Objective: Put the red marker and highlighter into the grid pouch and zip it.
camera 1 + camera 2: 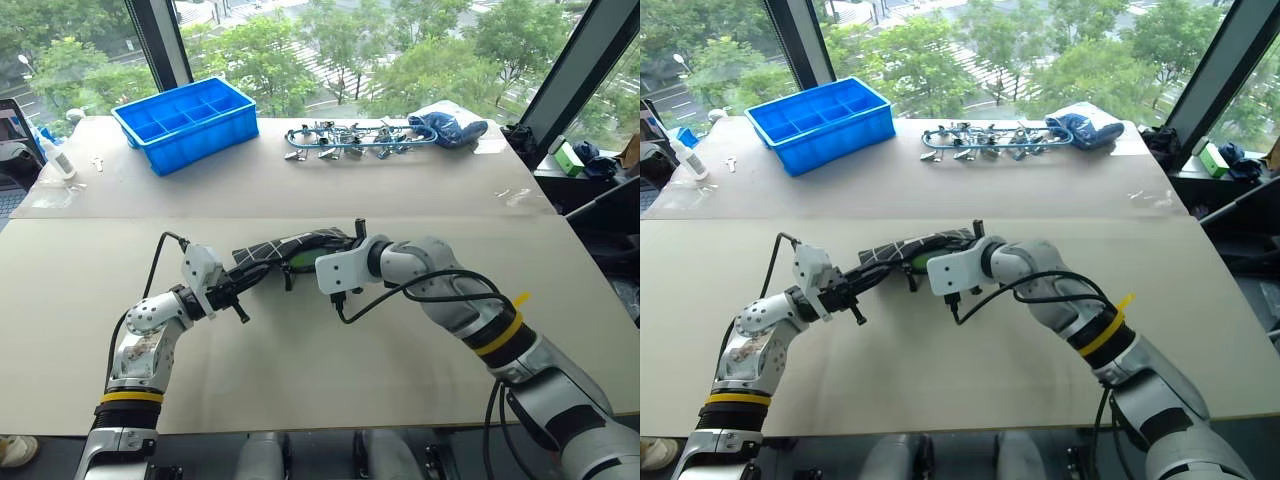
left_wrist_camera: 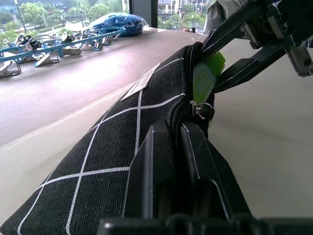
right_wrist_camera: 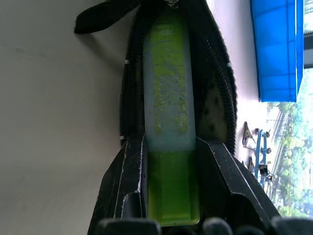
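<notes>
Windows looked out on trees behind a pale surface (image 1: pixel 300 340) that filled the head view. At 11 o'clock on it sat a blue bin (image 1: pixel 186 122), and at 12 o'clock a blue rack of metal clips (image 1: pixel 350 139) with a blue cloth (image 1: pixel 447 126) at its 3 o'clock end.

Near the centre lay the pouch (image 1: pixel 285 250), its long axis running from 8 toward 2 o'clock and lifted slightly at both ends. The left gripper (image 1: pixel 243 290) was clamped tight on the pouch's near corner (image 2: pixel 161 161), pinching the fabric just beside the zip. The right gripper (image 1: pixel 300 263) came in from 3 o'clock, its jaws closed on the highlighter (image 3: pixel 168 122), whose pale cap end had already entered the open mouth while the green body sat between the fingers (image 3: pixel 122 196). The zip pull (image 2: pixel 198 108) hung at the edge of the opening and the strap (image 3: pixel 100 17) trailed off beside it. I could not tell where the red marker was.

To do this step well, I judged the highlighter should be pushed along the pouch's length, not across it, so the cap would not snag the zip teeth. The left grip ought to hold firm and keep the mouth taut. Release should wait until most of the body is inside, or it might slide back out.
</notes>
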### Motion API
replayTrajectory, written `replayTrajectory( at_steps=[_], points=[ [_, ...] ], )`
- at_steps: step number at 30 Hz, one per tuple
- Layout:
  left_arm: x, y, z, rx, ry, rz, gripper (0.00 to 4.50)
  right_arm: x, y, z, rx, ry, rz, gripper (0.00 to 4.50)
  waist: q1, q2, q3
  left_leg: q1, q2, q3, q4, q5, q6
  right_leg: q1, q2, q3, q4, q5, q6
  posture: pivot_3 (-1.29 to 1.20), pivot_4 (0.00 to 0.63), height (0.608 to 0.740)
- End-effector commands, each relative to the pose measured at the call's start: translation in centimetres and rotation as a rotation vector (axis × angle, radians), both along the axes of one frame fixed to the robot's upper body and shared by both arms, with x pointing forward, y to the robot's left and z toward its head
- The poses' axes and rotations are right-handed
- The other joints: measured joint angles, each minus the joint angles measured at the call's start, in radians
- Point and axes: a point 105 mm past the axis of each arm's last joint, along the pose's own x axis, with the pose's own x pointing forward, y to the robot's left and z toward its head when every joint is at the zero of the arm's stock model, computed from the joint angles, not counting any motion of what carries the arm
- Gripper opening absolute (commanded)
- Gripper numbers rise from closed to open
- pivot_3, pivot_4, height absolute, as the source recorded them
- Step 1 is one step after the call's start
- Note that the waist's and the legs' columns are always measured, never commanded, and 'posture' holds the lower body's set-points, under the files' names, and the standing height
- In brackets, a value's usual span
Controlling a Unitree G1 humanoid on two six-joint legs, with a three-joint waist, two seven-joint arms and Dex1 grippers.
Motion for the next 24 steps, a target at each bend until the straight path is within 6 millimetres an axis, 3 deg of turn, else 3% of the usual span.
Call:
replayTrajectory(
  at_steps=[1,2,4,7,8,15,19,24],
  points=[
    [0.0,-0.6,1.6,-0.012,-0.063,-0.023,0.00,-0.2,2.4,1.2,0.143,-0.027,0.087,0.99,-0.002,0.000,0.000,0.000,0.000,0.000,0.000,0.000,0.000,0.000,0.000,0.000,0.000,0.000,0.000,0.00,0.150,0.740],
    [0.0,-0.6,1.6,-0.013,-0.064,-0.023,0.00,0.0,2.5,1.2,0.181,-0.015,0.080,0.99,-0.003,0.000,0.000,0.000,0.000,0.000,0.000,0.000,0.000,0.000,0.000,0.000,0.000,0.000,0.000,0.00,0.150,0.740],
    [0.0,-0.7,1.6,-0.015,-0.064,-0.023,0.00,0.1,2.3,1.0,0.252,0.054,0.066,2.00,-0.003,0.000,0.000,0.000,0.000,0.000,0.000,0.001,-0.001,0.000,0.000,0.000,0.000,0.000,0.000,0.00,0.150,0.740],
    [0.0,-0.6,1.5,-0.017,-0.063,-0.020,0.00,1.0,0.9,1.2,0.317,0.105,-0.012,2.66,-0.003,0.000,0.000,0.000,0.000,0.000,0.000,0.002,-0.004,0.000,0.000,0.000,0.000,0.000,0.000,0.00,0.150,0.740],
    [0.0,-0.6,1.5,-0.017,-0.063,-0.020,0.00,1.4,0.4,1.6,0.344,0.114,-0.045,3.33,-0.001,0.000,0.000,0.000,0.000,0.000,0.000,0.002,-0.004,0.000,0.000,0.000,0.001,0.000,0.000,0.00,0.150,0.740],
    [0.0,-0.6,1.3,-0.018,-0.056,-0.023,0.00,0.8,-4.4,5.3,0.503,0.216,-0.071,3.43,-0.001,0.000,0.000,0.000,0.000,0.000,0.000,0.000,0.000,0.000,0.000,0.000,0.001,0.000,0.000,0.00,0.150,0.740],
    [0.0,-0.6,1.3,-0.018,-0.053,-0.025,0.00,-2.0,-6.9,5.1,0.582,0.478,-0.086,3.43,0.000,0.000,0.000,0.000,0.001,-0.001,-0.001,0.000,0.001,0.001,0.000,0.000,0.000,0.000,0.000,0.00,0.150,0.740],
    [0.0,-0.6,1.3,-0.018,-0.051,-0.025,0.00,-4.6,-8.1,3.6,0.790,0.900,-0.199,3.43,0.000,0.000,0.000,0.001,0.001,-0.006,-0.001,-0.001,0.001,0.001,0.000,0.001,0.000,0.000,0.000,0.00,0.150,0.740]
  ],
)
